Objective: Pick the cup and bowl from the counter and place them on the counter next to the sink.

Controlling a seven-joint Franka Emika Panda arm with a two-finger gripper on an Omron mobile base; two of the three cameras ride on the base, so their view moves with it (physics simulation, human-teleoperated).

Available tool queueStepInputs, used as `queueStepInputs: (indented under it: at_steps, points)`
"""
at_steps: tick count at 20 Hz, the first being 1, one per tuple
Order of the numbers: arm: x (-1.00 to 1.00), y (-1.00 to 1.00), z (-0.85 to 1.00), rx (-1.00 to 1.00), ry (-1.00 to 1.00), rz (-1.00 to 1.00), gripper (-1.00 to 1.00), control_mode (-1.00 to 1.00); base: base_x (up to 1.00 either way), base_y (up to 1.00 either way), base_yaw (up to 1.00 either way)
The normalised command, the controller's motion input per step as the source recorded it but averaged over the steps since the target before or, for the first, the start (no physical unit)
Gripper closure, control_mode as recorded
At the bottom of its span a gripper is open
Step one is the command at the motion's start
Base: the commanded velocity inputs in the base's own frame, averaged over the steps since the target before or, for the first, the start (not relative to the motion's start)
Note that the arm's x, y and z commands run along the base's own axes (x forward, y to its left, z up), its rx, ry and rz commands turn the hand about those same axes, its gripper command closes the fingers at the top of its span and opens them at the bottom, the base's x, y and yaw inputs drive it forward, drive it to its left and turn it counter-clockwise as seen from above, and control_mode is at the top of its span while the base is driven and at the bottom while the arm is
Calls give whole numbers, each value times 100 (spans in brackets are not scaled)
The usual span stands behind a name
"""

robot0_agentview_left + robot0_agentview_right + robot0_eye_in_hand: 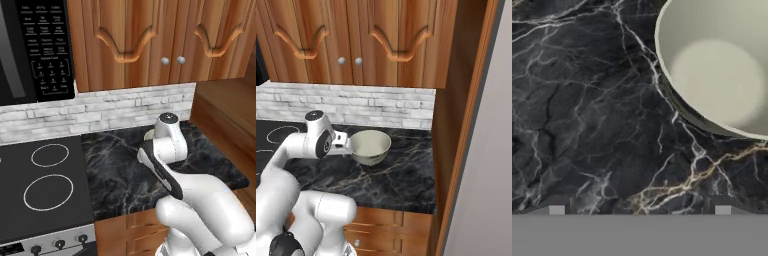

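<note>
The bowl (370, 145), wide and pale cream, sits upright on the black marble counter (401, 175) near the backsplash. In the hand view the bowl (722, 65) takes up the upper right, with its smooth inside showing. My gripper (639, 210) is open and looks down on bare counter (587, 125) just beside the bowl, with nothing between its fingers. In the right base view the hand hovers at the bowl's left rim. From the left base view the arm covers most of the bowl (148, 134). The cup and the sink are out of view.
A black stovetop (45, 185) with white rings borders the counter on the left, under a microwave (35, 50). Wooden wall cabinets (356, 40) hang above a white brick backsplash (381, 107). A tall wooden panel (456, 125) closes the counter's right end.
</note>
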Motion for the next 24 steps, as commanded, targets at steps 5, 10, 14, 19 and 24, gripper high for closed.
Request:
queueStepInputs:
  at_steps: [5,10,14,19,24]
  points:
    - [99,0,0,-7,0,0,-100,-100,0,0,0]
    - [59,0,0,-4,2,0,-100,-100,0,0,0]
    - [37,-6,0,0,0,0,-100,-100,0,0,0]
    - [1,-7,-4,0,0,0,-100,-100,0,0,0]
    - [0,-13,-25,0,0,0,-100,-100,0,0,0]
